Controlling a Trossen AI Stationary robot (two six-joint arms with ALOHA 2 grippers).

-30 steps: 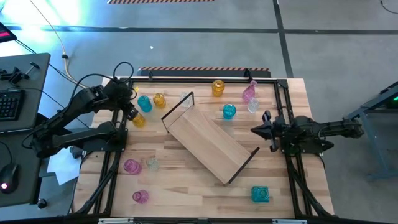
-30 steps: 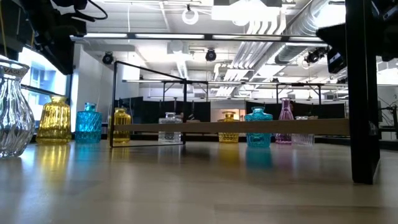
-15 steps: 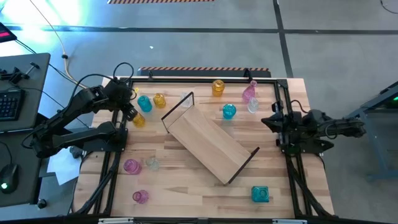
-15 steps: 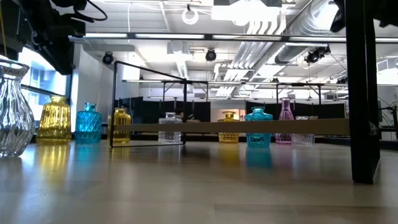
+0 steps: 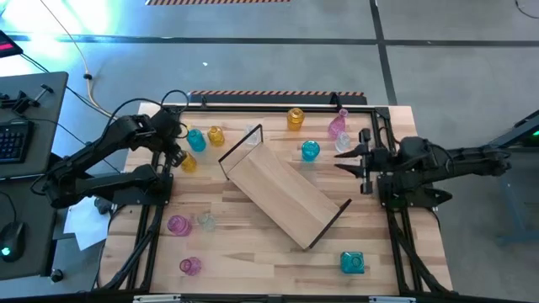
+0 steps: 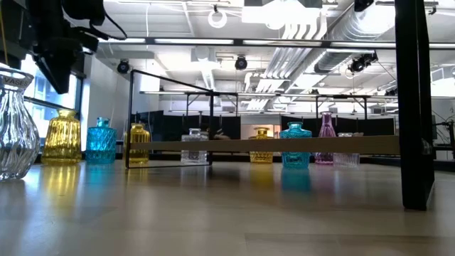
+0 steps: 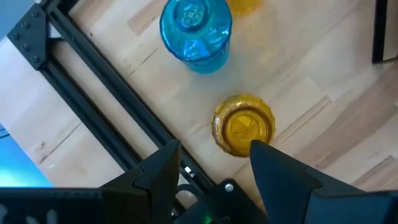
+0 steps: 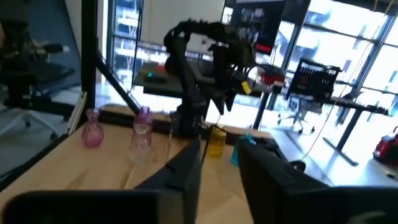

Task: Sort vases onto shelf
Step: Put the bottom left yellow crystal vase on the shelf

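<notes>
The shelf (image 5: 282,194), a light-wood board with black end loops, lies slantwise mid-table on its frame. Several vases stand around it. Near the left are a yellow vase (image 5: 187,162), a teal vase (image 5: 195,140) and another yellow vase (image 5: 216,135). My left gripper (image 5: 174,150) hangs open, pointing steeply down just above that first yellow vase (image 7: 244,124), touching nothing. At the table's right my right gripper (image 5: 344,160) is raised and level, pointing toward the left. It is open and empty (image 8: 217,152). A teal vase (image 5: 310,151) and a clear vase (image 5: 343,143) stand close by it.
At the far edge stand a yellow vase (image 5: 295,118), a pink vase (image 5: 337,124) and a clear vase (image 5: 253,135). A pink vase (image 5: 178,225), a clear vase (image 5: 205,221) and a second pink vase (image 5: 190,265) stand near left. A teal vase (image 5: 352,263) stands near right. Black frame rails (image 5: 152,219) run along both sides.
My right gripper has risen well above the table, rolled about its own axis, reached toward the table's left, and its fingers have parted. My left gripper has tipped a little more steeply down over the yellow vase. No vase and no part of the shelf has moved.
</notes>
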